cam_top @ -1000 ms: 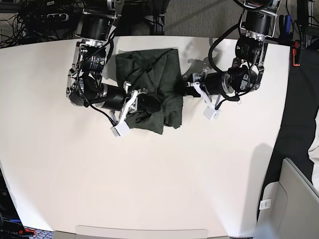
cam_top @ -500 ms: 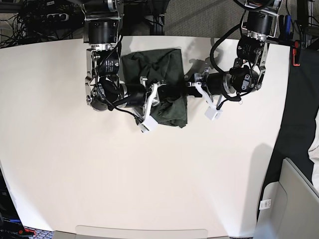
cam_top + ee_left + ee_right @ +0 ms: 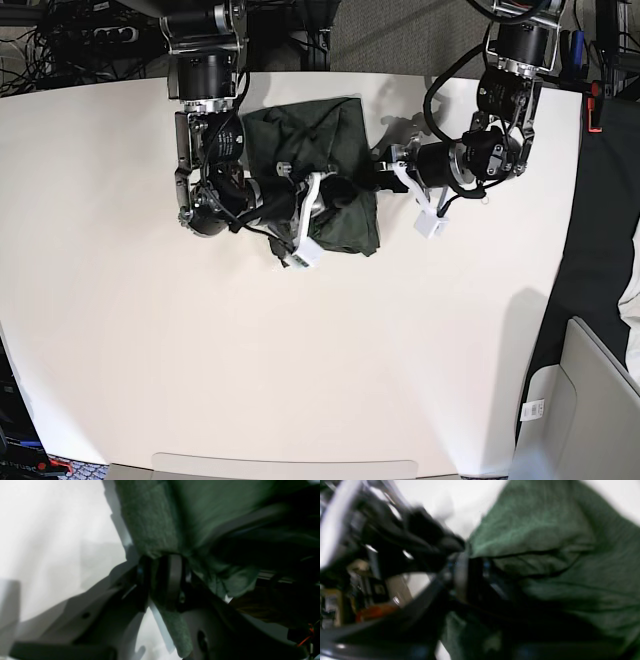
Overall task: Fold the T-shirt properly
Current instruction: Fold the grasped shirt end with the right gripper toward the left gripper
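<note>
The dark olive-green T-shirt (image 3: pixel 315 135) lies bunched in a compact fold at the back middle of the white table (image 3: pixel 300 350). My left gripper (image 3: pixel 378 178) is at the shirt's right edge. In the left wrist view it (image 3: pixel 160 580) is shut on a fold of the T-shirt (image 3: pixel 150 517), with a strip of cloth hanging between the fingers. My right gripper (image 3: pixel 335 195) reaches across the shirt's front part from the left. The right wrist view is blurred: the right gripper (image 3: pixel 467 577) sits against the T-shirt (image 3: pixel 545 530), and I cannot make out how its jaws stand.
Both arm bases stand at the table's back edge, with cables behind them. A grey object (image 3: pixel 585 400) sits off the table at the lower right. The black left gripper (image 3: pixel 432 540) shows close by in the right wrist view.
My right gripper has swept to the right, carrying the shirt's front-left part over the pile. The shirt is about as wide as before. The left arm has hardly moved.
</note>
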Available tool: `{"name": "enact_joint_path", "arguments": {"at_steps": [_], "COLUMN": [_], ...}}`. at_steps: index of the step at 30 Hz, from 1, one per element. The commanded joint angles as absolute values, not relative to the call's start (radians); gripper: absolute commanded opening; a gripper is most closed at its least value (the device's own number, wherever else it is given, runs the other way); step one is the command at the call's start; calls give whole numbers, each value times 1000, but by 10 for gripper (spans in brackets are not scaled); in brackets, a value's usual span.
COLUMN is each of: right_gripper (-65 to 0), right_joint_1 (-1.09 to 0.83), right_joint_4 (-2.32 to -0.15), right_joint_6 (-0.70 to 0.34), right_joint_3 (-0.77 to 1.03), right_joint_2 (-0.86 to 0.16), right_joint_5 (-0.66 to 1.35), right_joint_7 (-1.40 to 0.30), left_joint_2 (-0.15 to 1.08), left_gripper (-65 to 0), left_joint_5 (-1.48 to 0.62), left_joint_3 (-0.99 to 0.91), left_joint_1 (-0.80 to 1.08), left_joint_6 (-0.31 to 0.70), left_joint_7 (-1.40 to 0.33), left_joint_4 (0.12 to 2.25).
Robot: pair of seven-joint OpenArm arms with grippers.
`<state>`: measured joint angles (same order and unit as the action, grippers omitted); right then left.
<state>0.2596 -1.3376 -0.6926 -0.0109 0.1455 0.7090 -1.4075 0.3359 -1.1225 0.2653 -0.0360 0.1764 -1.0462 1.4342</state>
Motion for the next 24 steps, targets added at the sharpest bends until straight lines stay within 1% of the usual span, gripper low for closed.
{"name": "enact_joint_path", "arguments": {"at_steps": [1,2,3,5,6,9,12,18,22,24], "right_gripper": [-436,-365,-310,-239,-226,-238,-264,-316,-320,-320], "right_joint_1": [285,283,282,280,280,277,275,246,200,174], "right_joint_4": [-1359,-1359,-1360,-1371,-1389,-1448,-1480,-1524,-1609,-1636], "right_joint_6": [-698,-698,-698,-698,-698,-698,-698,-698,-698,-698], "right_joint_3": [-16,-15,-13,-12,-12,-12,16,82,124,120], "right_joint_2": [157,157,157,157,157,157,117,-4,-101,-120], "right_joint_5": [731,728,728,730,733,786,842,929,932,932], "right_joint_7": [-1383,-1386,-1386,-1386,-1386,-1389,-1396,-1396,-1396,-1396], "left_joint_2": [349,351,351,351,351,366,378,403,403,403], "left_gripper": [-529,-529,-529,-529,-529,-529,-529,-529,-529,-529], "left_joint_5": [-1102,-1102,-1102,-1102,-1102,-1102,-1102,-1104,-1104,-1104], "left_joint_3": [262,262,262,262,262,260,259,219,166,171], "left_joint_1": [-39,-41,-41,-41,-41,-41,-41,-38,-12,-13], "left_joint_6": [166,166,166,166,166,166,166,166,166,166], "left_joint_7": [-1059,-1059,-1059,-1059,-1059,-1059,-1033,-1027,-1035,-1030], "left_joint_4": [1443,1443,1443,1443,1443,1443,1445,1452,1477,1474]}}
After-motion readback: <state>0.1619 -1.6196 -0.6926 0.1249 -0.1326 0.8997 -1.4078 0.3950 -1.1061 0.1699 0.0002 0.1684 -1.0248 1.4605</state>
